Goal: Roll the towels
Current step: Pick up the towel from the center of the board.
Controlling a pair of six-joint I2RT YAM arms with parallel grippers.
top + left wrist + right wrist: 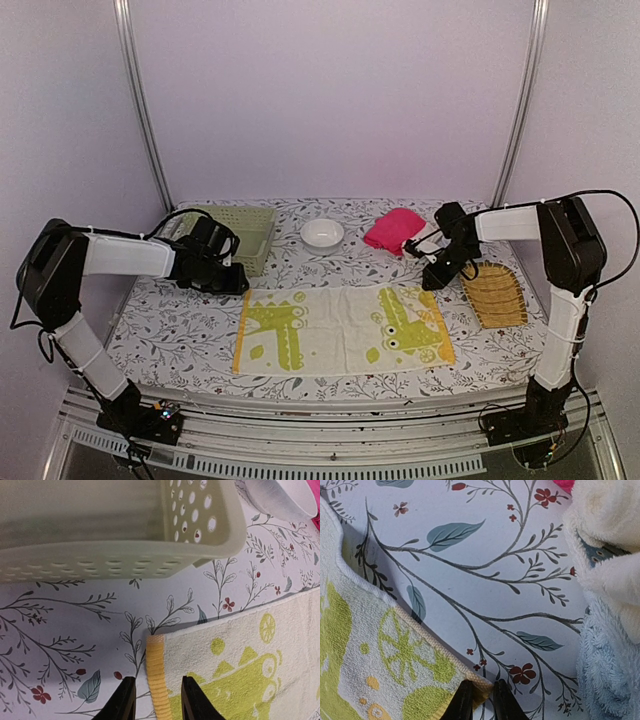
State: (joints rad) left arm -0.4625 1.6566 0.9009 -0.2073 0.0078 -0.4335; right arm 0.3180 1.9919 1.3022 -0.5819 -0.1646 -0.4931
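The crocodile towel [340, 325] lies spread flat on the flowered table [170, 320] between my two arms, and I take every place from it. My left gripper [240, 284] is down at its far left corner. In the left wrist view the fingers [122, 702] stand apart with the towel's yellow hem running up between them, a strip of bare table showing between the hem and the left finger. My right gripper [432, 280] is at the far right corner. There the fingers [462, 702] are drawn close together and are closing on the very tip of the corner, where the tan hem ends. Just beyond the far left corner sits the green basket [245, 232]. The white bowl [322, 233] is beyond the middle of the far edge and the pink towel [393, 228] is beyond the far right corner. The yellow tray [495, 297] lies off the right end. Close past the far right corner the right wrist view shows a cream towel [605, 510] and a pale blue towel [607, 670] — neither touches the crocodile towel
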